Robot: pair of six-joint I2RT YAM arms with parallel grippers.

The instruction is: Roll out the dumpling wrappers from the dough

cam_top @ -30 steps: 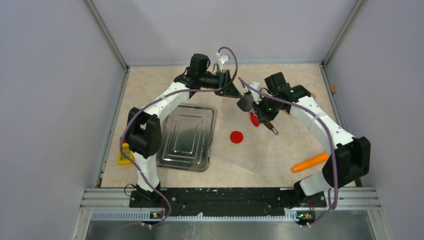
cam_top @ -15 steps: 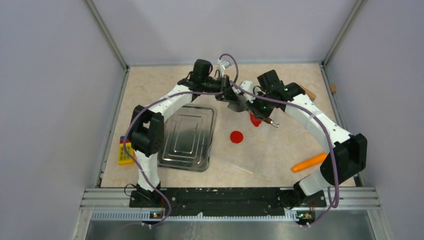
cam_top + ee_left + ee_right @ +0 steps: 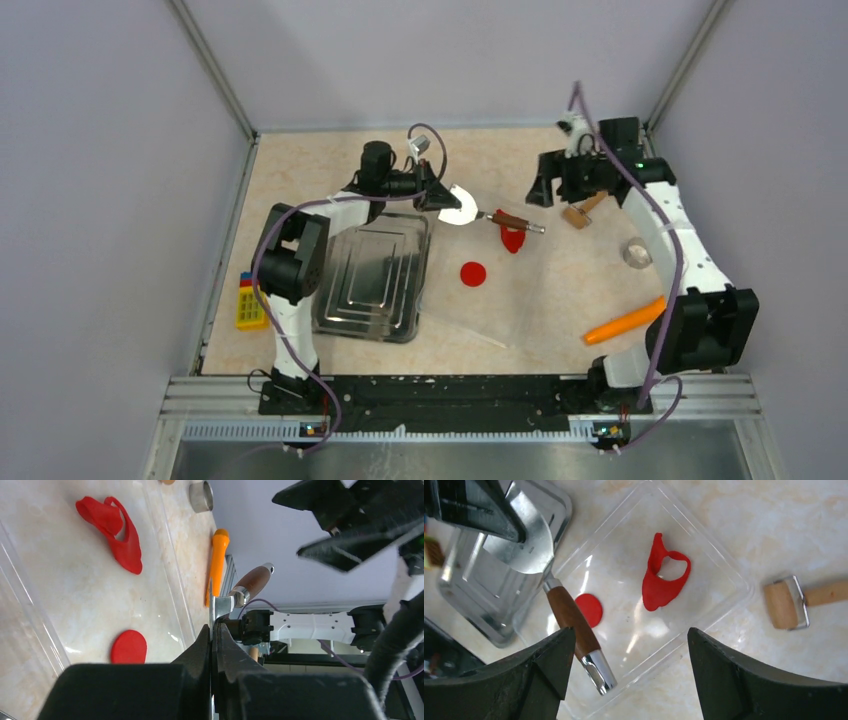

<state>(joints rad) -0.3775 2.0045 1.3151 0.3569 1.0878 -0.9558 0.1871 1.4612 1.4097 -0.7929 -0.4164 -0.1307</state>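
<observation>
Gripping spatula [image 3: 505, 218] blade edge-on, L hand [image 3: 443, 197] is clamped, top centre. R hand [image 3: 541, 190] spread wide, upper right. Mid-frame on clear sheet [image 3: 480, 320]: dough [image 3: 513, 240] w/ hole; wrapper [image 3: 473, 273] apart, below-left. Blade partly hidden.

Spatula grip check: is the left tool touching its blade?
Touching. Left wrist view shows the left tool clamped on the blade of the spatula, no gap.

Dough [image 3: 513, 240] and wrapper [image 3: 472, 274] lie on plastic sheet [image 3: 497, 308] mid-table, dough behind wrapper. Tray [image 3: 375, 275] just left of sheet. Roller [image 3: 578, 215] and ring cutter [image 3: 636, 252] right of sheet, roller farther back. Carrot [image 3: 622, 324] nearest, at right. Spatula [image 3: 460, 205] over sheet's far-left part.
</observation>
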